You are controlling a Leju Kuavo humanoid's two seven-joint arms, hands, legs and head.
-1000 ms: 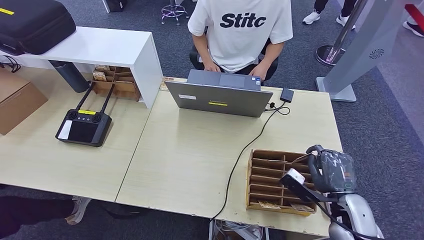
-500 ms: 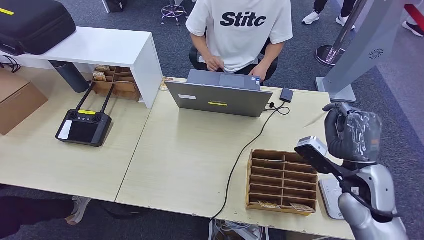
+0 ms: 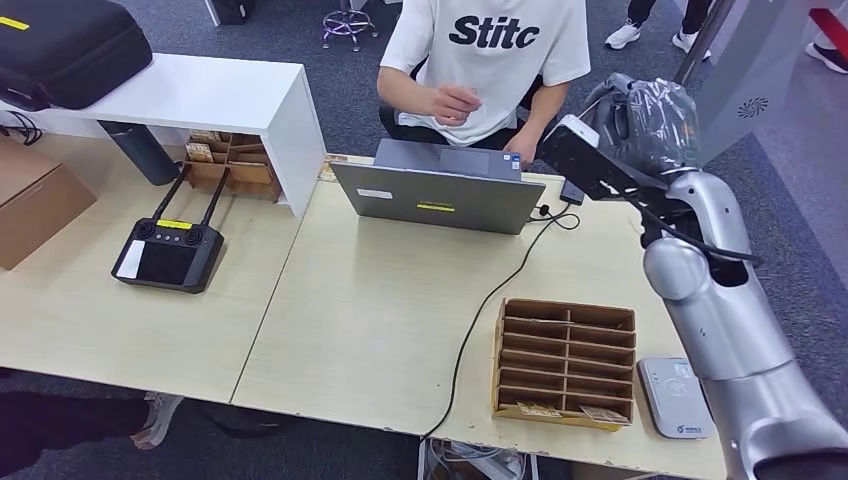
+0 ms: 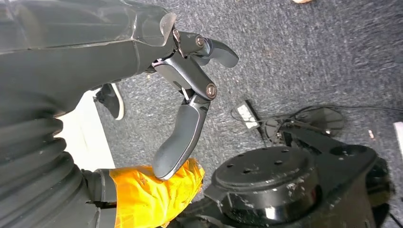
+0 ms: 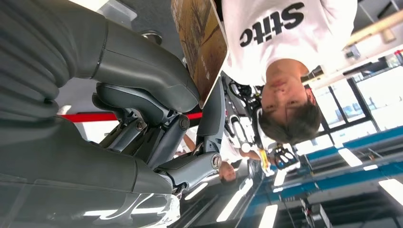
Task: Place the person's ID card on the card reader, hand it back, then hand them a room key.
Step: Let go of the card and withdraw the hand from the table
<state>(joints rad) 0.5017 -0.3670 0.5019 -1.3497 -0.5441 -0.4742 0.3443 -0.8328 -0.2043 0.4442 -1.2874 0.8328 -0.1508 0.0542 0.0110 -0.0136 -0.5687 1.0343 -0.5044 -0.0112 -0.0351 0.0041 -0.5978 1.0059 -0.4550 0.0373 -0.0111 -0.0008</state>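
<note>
My right hand (image 3: 648, 122), wrapped in clear plastic, is raised high over the table's far right, close to the person in a white shirt (image 3: 487, 55). The right wrist view shows that hand (image 5: 142, 118) pinching a brown wood-patterned room key card (image 5: 199, 45) between thumb and fingers, with its edge toward the person (image 5: 271, 42). The person's hand (image 3: 455, 102) is lifted above the grey laptop (image 3: 440, 195). The white card reader (image 3: 675, 397) lies at the table's near right corner. My left hand (image 4: 190, 90) hangs above the carpet, fingers apart and holding nothing.
A wooden slotted tray (image 3: 565, 362) with a few cards in its front row sits left of the reader. A black cable (image 3: 490, 300) crosses the table from the laptop. On the left are a black controller (image 3: 167, 252), a white shelf (image 3: 215, 95) and a cardboard box (image 3: 35, 195).
My right arm has swung up from the wooden tray to beside the person, uncovering the card reader. The person's hand has risen from their lap.
</note>
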